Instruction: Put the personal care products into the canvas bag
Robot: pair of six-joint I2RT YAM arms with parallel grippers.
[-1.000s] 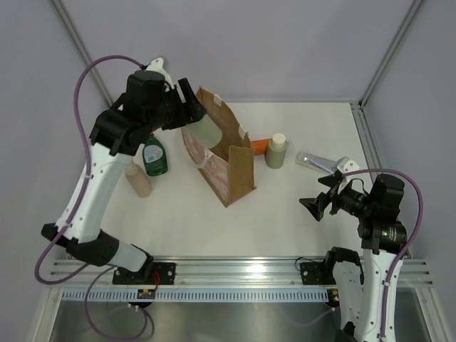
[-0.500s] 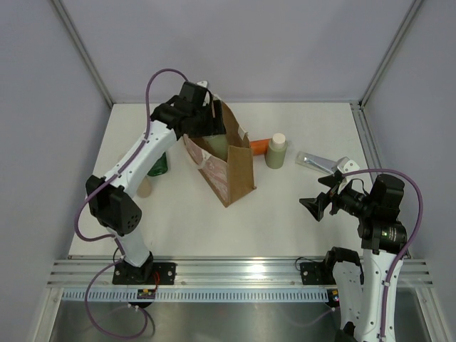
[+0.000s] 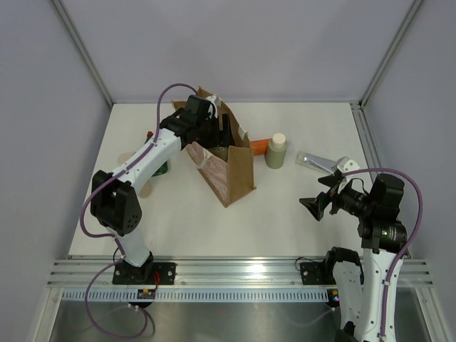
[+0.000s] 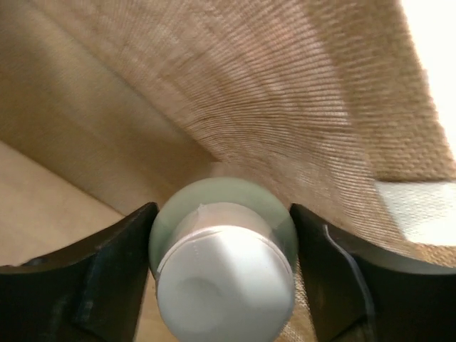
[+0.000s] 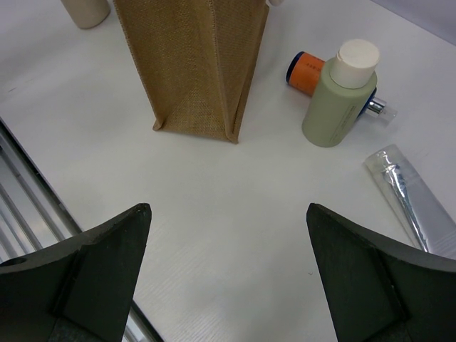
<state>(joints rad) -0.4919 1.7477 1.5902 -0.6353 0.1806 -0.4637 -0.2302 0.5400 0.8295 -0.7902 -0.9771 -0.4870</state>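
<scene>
My left gripper [image 3: 217, 135] reaches down into the open mouth of the tan canvas bag [image 3: 239, 171]. It is opening around a pale green bottle with a cream cap [image 4: 221, 271], one finger on each side, with the bag's woven wall [image 4: 285, 92] close behind. A second pale bottle [image 3: 276, 151] stands right of the bag, with the orange bottle [image 3: 259, 146] lying beside it. The flat silver tube [image 3: 317, 162] lies further right. The green red-capped bottle [image 3: 160, 167] is partly hidden behind the left arm. My right gripper [image 3: 319, 203] hovers open and empty near the tube.
A tan bottle [image 3: 146, 189] stands left of the bag, half covered by the left arm. The right wrist view shows the bag [image 5: 192, 64], pale bottle [image 5: 340, 96], orange bottle [image 5: 308, 71] and tube [image 5: 413, 206]. The metal rail [image 3: 235, 267] runs along the near edge.
The left arm has swung from above the bag's left side down into its mouth, carrying the pale bottle inside. The right arm has not moved.
</scene>
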